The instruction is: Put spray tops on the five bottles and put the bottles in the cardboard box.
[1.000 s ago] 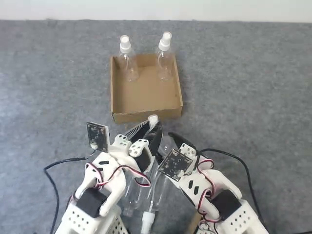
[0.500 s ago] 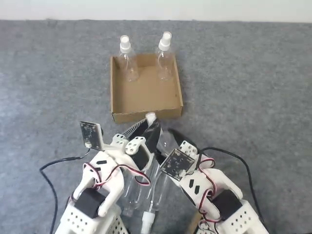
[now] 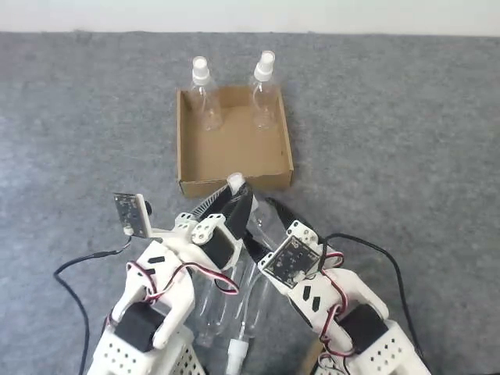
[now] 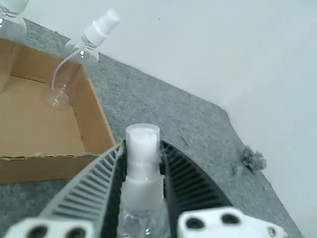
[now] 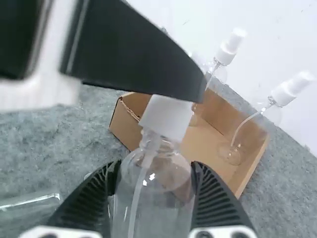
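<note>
1. Clear plastic bottle [image 5: 153,198]: your right gripper [image 5: 152,173] is clenched around its body, just in front of the brown cardboard box [image 3: 234,156].
2. Your left gripper [image 4: 142,148] pinches its white spray top [image 4: 142,136].
3. Two capped clear bottles [image 3: 205,98] [image 3: 263,94] stand inside the box, against its far wall.

1. It looks like a robot lab's test bench.
2. A grey felt mat [image 3: 406,125] covers the table below a bare white wall [image 3: 312,14].
3. The left arm [image 3: 156,289] and the right arm [image 3: 344,301] trail loose wires [image 3: 74,269].
</note>
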